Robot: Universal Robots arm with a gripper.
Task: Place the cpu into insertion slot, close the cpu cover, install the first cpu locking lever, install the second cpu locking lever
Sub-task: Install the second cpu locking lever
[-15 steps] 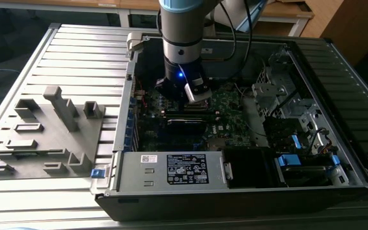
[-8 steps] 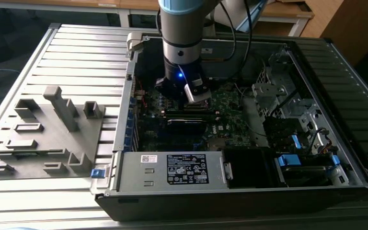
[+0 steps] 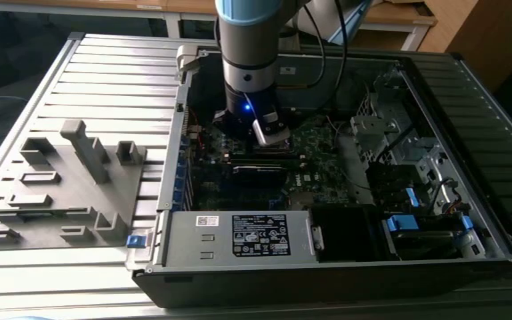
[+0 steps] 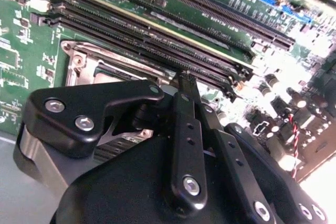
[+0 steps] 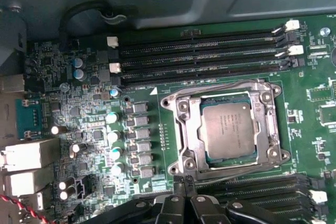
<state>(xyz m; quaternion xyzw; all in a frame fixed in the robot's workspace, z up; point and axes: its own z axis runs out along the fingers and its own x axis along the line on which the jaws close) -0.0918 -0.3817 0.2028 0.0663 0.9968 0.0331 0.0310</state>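
The cpu (image 5: 227,129), a small square chip with a dull silver-grey top, lies flat in its socket on the green motherboard (image 5: 157,103). The cpu cover (image 5: 184,124), a thin silvery frame, lies closed around it, and the chip shows through its window. A thin metal lever (image 5: 236,165) runs along the socket edge nearest my gripper. My gripper (image 5: 184,181) hovers just off that edge, its black fingers (image 4: 184,108) pressed together with nothing visible between them. In the second wrist view the fingertips sit beside the socket frame (image 4: 79,59) and the memory slots (image 4: 157,40). In the exterior view the arm (image 3: 247,67) reaches down into the open computer case.
Long black memory slots (image 5: 199,56) flank the socket on both sides. Capacitors (image 5: 113,135) and connectors (image 5: 26,156) crowd the board beside it. A white-labelled power supply box (image 3: 256,237) and drive bays (image 3: 416,227) fill the case front. A grey fixture (image 3: 69,180) sits on the slatted table.
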